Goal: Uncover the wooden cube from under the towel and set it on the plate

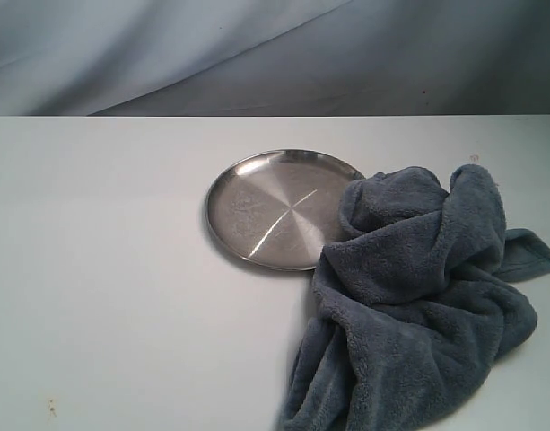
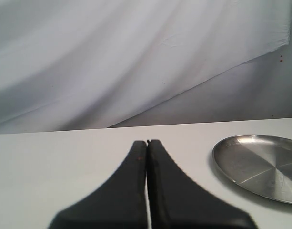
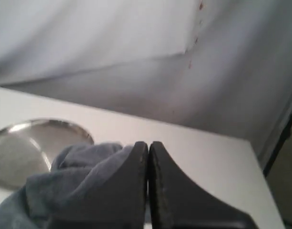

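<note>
The blue-grey towel (image 1: 418, 305) lies bunched in thick folds at the right of the white table, its far-left fold draped over the rim of the silver plate (image 1: 275, 208). The wooden cube is hidden; no part of it shows. Neither gripper appears in the exterior view. In the left wrist view my left gripper (image 2: 147, 141) is shut with nothing in it, over bare table, and the plate (image 2: 260, 164) lies off to one side. In the right wrist view my right gripper (image 3: 148, 143) is shut and empty, well above the height of the towel (image 3: 69, 176), with the plate (image 3: 26, 143) beyond.
A grey-white cloth backdrop (image 1: 275, 54) hangs behind the table's far edge. The white table (image 1: 95, 269) stretches bare to the left of the plate. Its right edge (image 3: 260, 171) shows in the right wrist view.
</note>
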### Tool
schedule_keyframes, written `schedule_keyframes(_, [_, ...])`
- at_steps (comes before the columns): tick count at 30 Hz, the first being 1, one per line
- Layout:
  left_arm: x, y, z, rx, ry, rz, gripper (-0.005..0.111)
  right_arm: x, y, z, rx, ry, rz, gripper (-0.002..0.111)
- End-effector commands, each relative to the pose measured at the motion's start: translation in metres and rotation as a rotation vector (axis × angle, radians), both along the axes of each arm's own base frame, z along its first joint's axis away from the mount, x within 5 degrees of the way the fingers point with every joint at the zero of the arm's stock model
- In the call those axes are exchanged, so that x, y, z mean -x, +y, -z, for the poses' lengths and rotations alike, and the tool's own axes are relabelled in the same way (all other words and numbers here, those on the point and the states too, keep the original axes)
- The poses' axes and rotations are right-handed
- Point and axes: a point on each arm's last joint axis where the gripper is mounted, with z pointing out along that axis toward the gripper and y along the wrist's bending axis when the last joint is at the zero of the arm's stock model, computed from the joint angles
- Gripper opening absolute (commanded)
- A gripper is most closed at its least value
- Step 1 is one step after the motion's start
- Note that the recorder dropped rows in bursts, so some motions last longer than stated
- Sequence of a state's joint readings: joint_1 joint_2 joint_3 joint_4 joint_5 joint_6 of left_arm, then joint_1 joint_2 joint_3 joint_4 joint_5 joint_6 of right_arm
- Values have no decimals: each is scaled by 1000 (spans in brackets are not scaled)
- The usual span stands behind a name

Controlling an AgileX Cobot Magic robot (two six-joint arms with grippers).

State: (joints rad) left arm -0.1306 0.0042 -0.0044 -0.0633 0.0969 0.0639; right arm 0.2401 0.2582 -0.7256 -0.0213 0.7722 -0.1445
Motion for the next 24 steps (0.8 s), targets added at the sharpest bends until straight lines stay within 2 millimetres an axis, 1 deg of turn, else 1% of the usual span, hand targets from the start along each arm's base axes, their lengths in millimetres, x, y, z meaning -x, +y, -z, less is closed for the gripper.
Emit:
schedule_keyframes(1, [0,0,0,6,-10,-3,0,-34,13,-4,9,296,-37,0])
schedule_keyframes(3, [0,0,0,6,-10,-3,0,-48,19,-6,-6,378,-44,0])
schedule_keyframes(6, [0,0,0,6,-10,-3,0,-75,33,-1,-58,525,-70,0])
schedule_keyframes(9, [0,0,0,6,-10,-3,0,-99,43,13,-57,664,-82,0])
schedule_keyframes(10, [0,0,0,6,-10,-3,0,-109,48,21,-48,730,-91,0])
schedule_keyframes(13, [0,0,0,6,-10,-3,0,-129,61,40,-18,852,-117,0])
schedule_keyframes(19, [0,0,0,6,-10,-3,0,-158,93,74,72,991,-185,0])
schedule_keyframes(24, [0,0,0,6,-10,-3,0,-169,110,94,106,1046,-205,0])
